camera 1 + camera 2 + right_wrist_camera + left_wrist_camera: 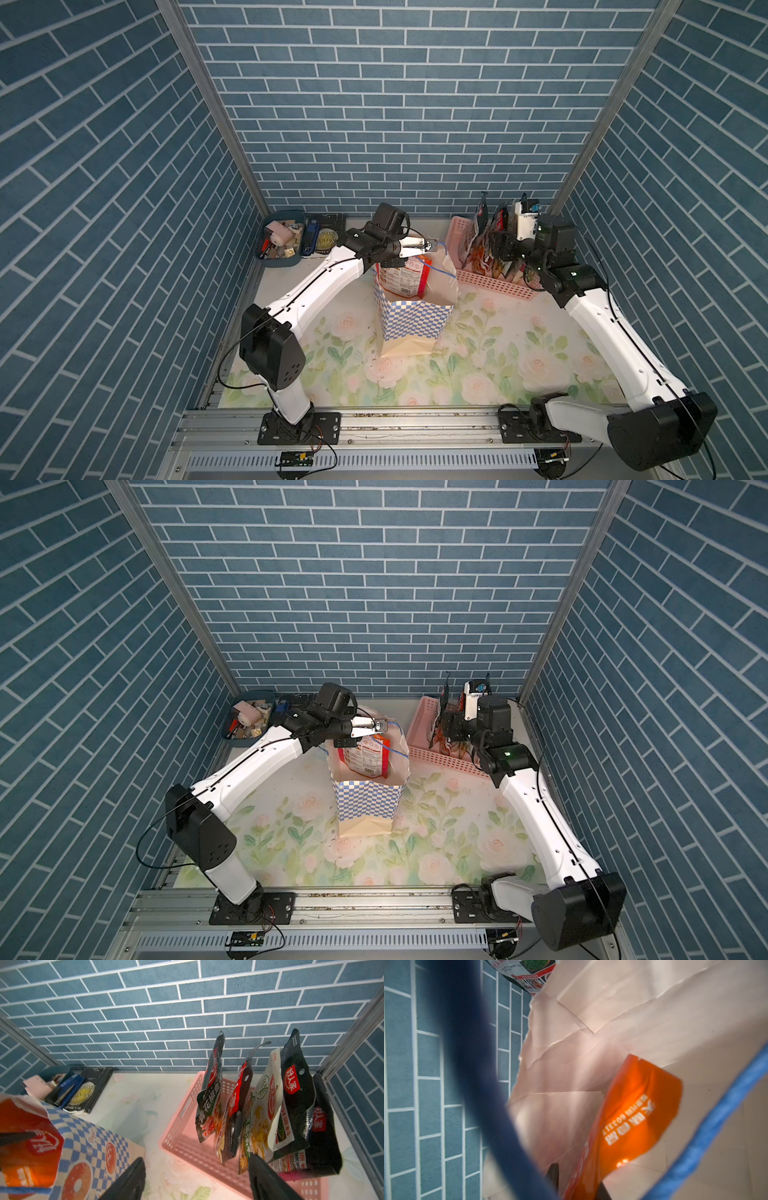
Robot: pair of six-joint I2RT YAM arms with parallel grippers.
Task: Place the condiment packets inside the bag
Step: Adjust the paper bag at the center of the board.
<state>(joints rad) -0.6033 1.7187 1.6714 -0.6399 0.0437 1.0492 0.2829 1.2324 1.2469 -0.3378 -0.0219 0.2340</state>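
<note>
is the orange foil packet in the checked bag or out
In: the orange foil packet stands inside the blue-and-white checked paper bag, lower part hidden by its wall.

A back wall [415, 104] and two side walls [83, 208] enclose the cell, all in blue brick pattern with white joints. Aluminium corner posts [216, 112] mark the joins. The bench [478, 365] carries a floral cover [536, 370]: pink roses, green leaves. An aluminium rail [415, 424] and a slotted duct [415, 459] run along its front edge.
</note>
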